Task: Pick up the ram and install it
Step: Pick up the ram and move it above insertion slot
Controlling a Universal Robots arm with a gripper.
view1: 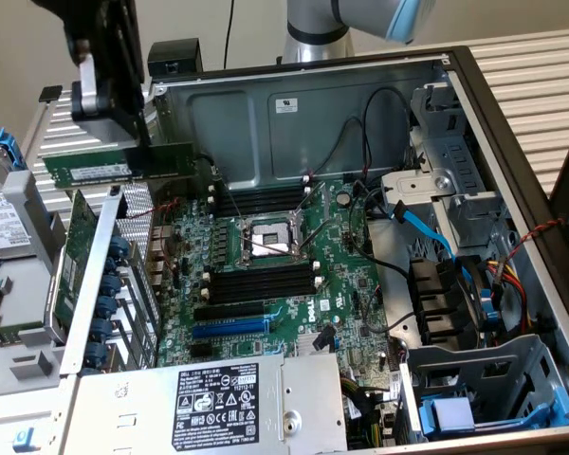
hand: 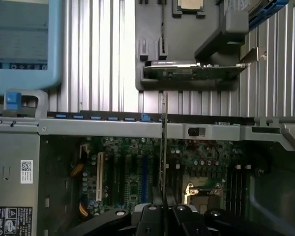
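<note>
The ram (view1: pixel 114 168), a long thin green stick, hangs level above the upper left corner of the open computer case, in the exterior view's left. My gripper (view1: pixel 133 142) is shut on its upper edge. In the wrist view the ram (hand: pixel 163 147) shows edge-on as a thin line running out from between my gripper (hand: pixel 163 211) fingers. It is held above the case wall and motherboard. Black memory slots (view1: pixel 261 281) with white end clips lie on both sides of the CPU socket (view1: pixel 270 239), lower and to the exterior view's right of the ram.
A green expansion card (view1: pixel 76 237) stands outside the case's left wall. A grey power supply (view1: pixel 237 398) fills the near side. Black cables (view1: pixel 379 123) and a blue cable (view1: pixel 427 227) cross the right of the board. A drive (view1: pixel 0 223) lies at far left.
</note>
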